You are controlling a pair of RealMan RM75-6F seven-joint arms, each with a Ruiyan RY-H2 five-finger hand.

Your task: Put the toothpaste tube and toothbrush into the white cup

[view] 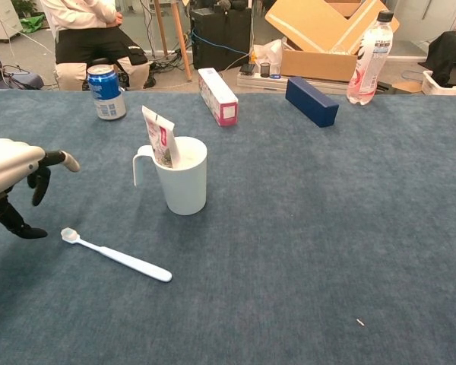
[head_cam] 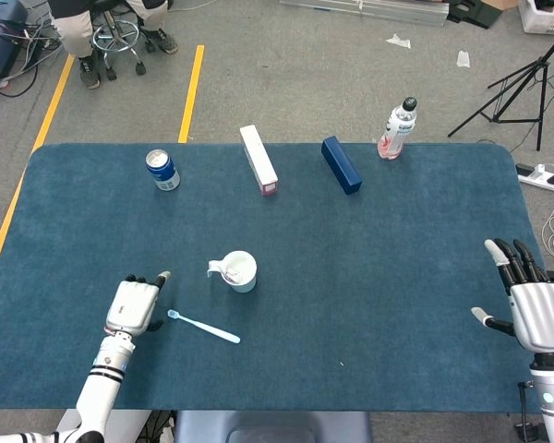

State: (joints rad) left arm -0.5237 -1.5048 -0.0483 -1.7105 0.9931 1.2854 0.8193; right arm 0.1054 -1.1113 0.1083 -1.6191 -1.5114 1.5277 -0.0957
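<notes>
The white cup (head_cam: 241, 271) (view: 182, 176) stands left of the table's middle, and the toothpaste tube (view: 158, 137) sticks up out of it. A light blue toothbrush (head_cam: 203, 327) (view: 118, 256) lies flat on the cloth in front of the cup, bristle end toward my left hand. My left hand (head_cam: 134, 307) (view: 11, 182) hovers just left of the bristle end, fingers bent downward and thumb apart below them, holding nothing. Far off at the right edge, my right hand (head_cam: 531, 305) hovers with its fingers spread, empty.
Along the far side stand a blue can (head_cam: 162, 170) (view: 106, 93), a white and pink box (head_cam: 258, 159) (view: 217, 96), a dark blue box (head_cam: 341, 164) (view: 311, 100) and a water bottle (head_cam: 398, 129) (view: 368, 58).
</notes>
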